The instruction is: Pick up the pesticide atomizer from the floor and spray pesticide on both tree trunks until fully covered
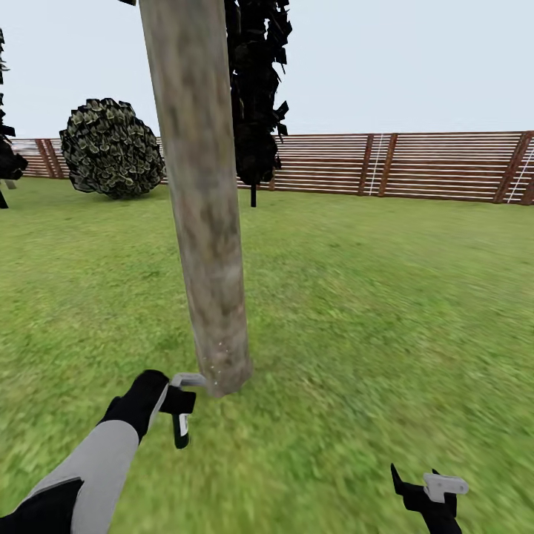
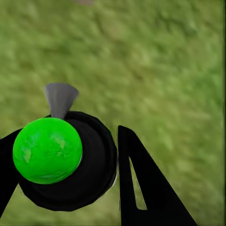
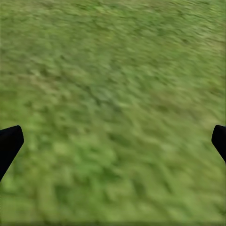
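Observation:
A thick, mottled grey-brown tree trunk (image 1: 204,200) rises from the grass left of centre. A few tiny white specks of pesticide (image 1: 217,363) show low on it near its foot. My left gripper (image 1: 187,409) hangs just left of the trunk's base, shut on the dark pesticide atomizer (image 1: 176,400). The left wrist view shows the atomizer (image 2: 89,174) as a black round body with a bright green ball and a grey nozzle, between the gripper (image 2: 66,134) fingers. My right gripper (image 1: 424,482) is open low at the right, over bare grass (image 3: 113,94).
A second tree with a dark blocky crown (image 1: 256,96) stands farther back near the brown slat fence (image 1: 415,167). A round dark bush (image 1: 111,148) sits at the back left. Green lawn (image 1: 371,311) spreads to the right of the trunk.

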### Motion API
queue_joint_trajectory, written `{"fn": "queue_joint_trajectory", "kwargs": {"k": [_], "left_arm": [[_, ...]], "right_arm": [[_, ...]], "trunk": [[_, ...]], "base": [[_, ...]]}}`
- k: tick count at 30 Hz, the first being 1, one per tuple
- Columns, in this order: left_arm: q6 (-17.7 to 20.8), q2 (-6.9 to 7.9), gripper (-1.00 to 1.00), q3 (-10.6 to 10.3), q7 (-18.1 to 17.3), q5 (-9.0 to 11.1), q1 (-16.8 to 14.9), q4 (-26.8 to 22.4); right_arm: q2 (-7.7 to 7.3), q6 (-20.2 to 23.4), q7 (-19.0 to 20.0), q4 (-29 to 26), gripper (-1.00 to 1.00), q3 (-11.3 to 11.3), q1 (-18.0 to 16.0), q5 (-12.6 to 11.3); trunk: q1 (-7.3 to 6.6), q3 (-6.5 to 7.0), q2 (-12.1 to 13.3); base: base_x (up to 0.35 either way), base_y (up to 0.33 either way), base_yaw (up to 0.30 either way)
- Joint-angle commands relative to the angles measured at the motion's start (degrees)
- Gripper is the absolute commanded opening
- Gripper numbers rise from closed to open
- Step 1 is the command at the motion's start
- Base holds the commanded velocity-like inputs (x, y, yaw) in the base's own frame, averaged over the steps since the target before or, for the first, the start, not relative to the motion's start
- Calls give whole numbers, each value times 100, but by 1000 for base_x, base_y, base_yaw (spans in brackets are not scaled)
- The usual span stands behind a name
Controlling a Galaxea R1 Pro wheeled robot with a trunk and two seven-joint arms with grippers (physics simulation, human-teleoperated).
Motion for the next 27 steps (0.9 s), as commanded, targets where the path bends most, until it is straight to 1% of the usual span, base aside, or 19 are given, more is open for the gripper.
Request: {"fn": "queue_joint_trajectory", "kwargs": {"k": [1, 3, 4, 5, 7, 8, 9, 11, 12, 13, 14, 15, 16, 18, 20, 23, 24, 26, 27], "left_arm": [[28, -39, -100, -6, 0, -8, -4, -2], [47, -145, -100, -12, 1, -9, -9, -5], [54, -290, -100, -17, 5, -18, -11, -7], [57, -388, -100, -18, 6, -21, -12, -8], [58, -473, -100, -23, 12, -28, -13, -8], [59, -484, -100, -25, 13, -30, -13, -8], [64, -456, -100, -27, 15, -40, -13, -8], [67, -309, -100, -28, 1, -48, -7, -50], [72, -148, -100, -27, -9, -35, 2, -93], [74, -33, -100, -24, -14, -25, 6, -110], [76, 183, -100, -6, -22, -6, 10, -128], [76, 271, -100, 5, -24, 0, 11, -132], [80, 332, -100, 12, -31, 2, 12, -135], [81, 373, -100, -6, -74, 2, 17, -139], [78, 328, -100, -9, -102, 2, 22, -143], [77, 86, -100, -17, -113, -8, 15, -142], [77, -85, -100, -19, -115, -13, 4, -144], [77, -265, -100, -24, -115, -17, -1, -147], [77, -311, -100, -26, -116, -17, -3, -148]], "right_arm": [[0, 0, 0, 0, 100, 0, 0, 0], [0, 0, 3, 0, 100, 0, 0, 0], [3, 0, 1, 0, 100, 1, 0, 0], [4, 0, 1, 0, 100, 1, 0, 0], [3, 0, 0, 0, 100, 0, 0, 3], [5, 0, 0, 0, 100, 3, 0, 5], [7, 0, 2, 3, 100, 7, 0, 7], [8, 0, 1, 4, 100, 8, 0, 8], [5, 0, 0, 3, 100, 8, 0, 9], [7, 0, 0, 4, 100, 9, 0, 9], [8, 0, 0, 6, 100, 9, 0, 9], [7, 0, 0, 7, 100, 9, 0, 9], [8, 0, 0, 8, 100, 9, 0, 9], [5, 0, 0, 7, 100, 9, 0, 9], [5, 0, 0, 8, 100, 9, 0, 9], [8, 0, 0, 9, 100, 9, 0, 9], [8, 0, 0, 9, 100, 9, 0, 9], [9, 0, 0, 9, 100, 9, 0, 9], [9, 0, 0, 9, 100, 9, 0, 9]], "trunk": [[0, 0, 0], [0, 0, 0], [0, 0, 0], [0, 0, 0], [0, 0, 0], [0, 0, 0], [0, 0, 0], [0, 0, 0], [0, 0, 0], [0, 0, 0], [0, 0, 0], [0, 0, 0], [0, 0, 0], [0, 0, 0], [0, 0, 0], [0, 0, 0], [0, 0, 0], [0, 0, 0], [0, 0, 0]], "base": [[0, 0, 0], [0, 0, 0], [0, 0, 0], [0, 0, 0], [0, 0, 0], [0, 0, 0], [0, 0, 0], [0, 0, 0], [0, 0, 0], [0, 0, 0], [0, 0, 0], [0, 0, 0], [0, 0, 0], [0, 0, 0], [0, 0, 0], [0, 0, 0], [0, 0, 0], [0, 0, 0], [0, 0, 0]]}}
